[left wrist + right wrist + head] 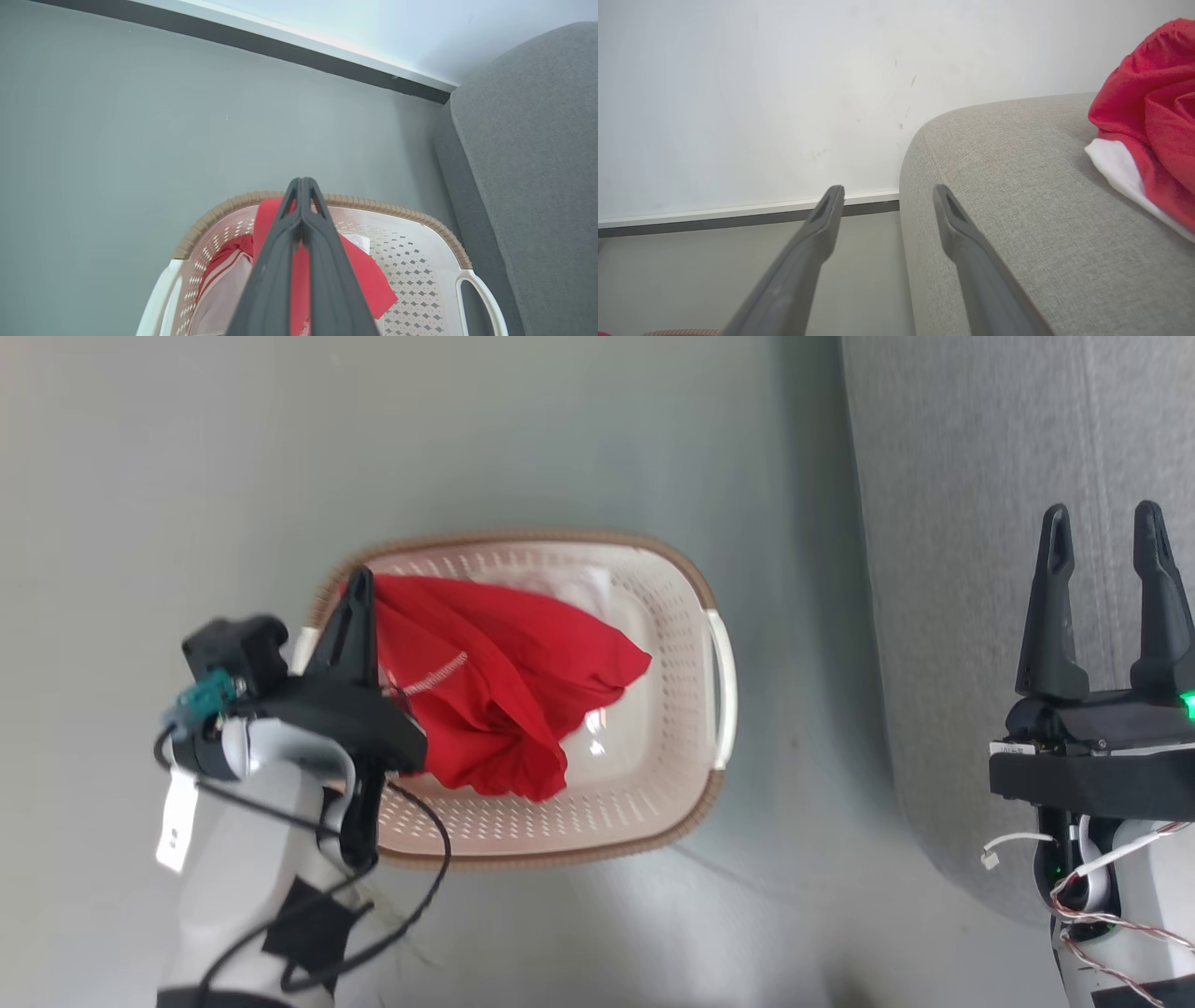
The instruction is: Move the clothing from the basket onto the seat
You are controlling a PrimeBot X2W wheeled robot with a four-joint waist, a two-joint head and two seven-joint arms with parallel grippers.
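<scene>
In the lower left of the head view, the pale left forearm is reaching over the near rim of the basket [560, 854]. The left claw [358, 581] is clamping shut on a red garment [504, 691], its two dark fingers pressed together with cloth caught between them. The garment is drooping from the claw in loose folds across the basket's inside, toward the centre of the frame, with a thin white stitched stripe showing close to the claw. In the left wrist view, red cloth is showing between and on both sides of the closed fingers. Lower down, at the lower left, a red-and-white striped piece [224, 266] is lying inside the basket. The basket is standing on the grey floor [187, 448], near the seat [980, 523] but apart from it, with a strip of floor between them. At the right side of the head view, the right claw [1106, 523] is hovering over the seat's edge with its fingers spread wide and nothing between them. In the right wrist view, further along the cushion at the upper right, another red garment with a white panel [1153, 116] is lying on the seat. Beyond it, a white wall [738, 93] is rising above a pale baseboard [738, 215].
</scene>
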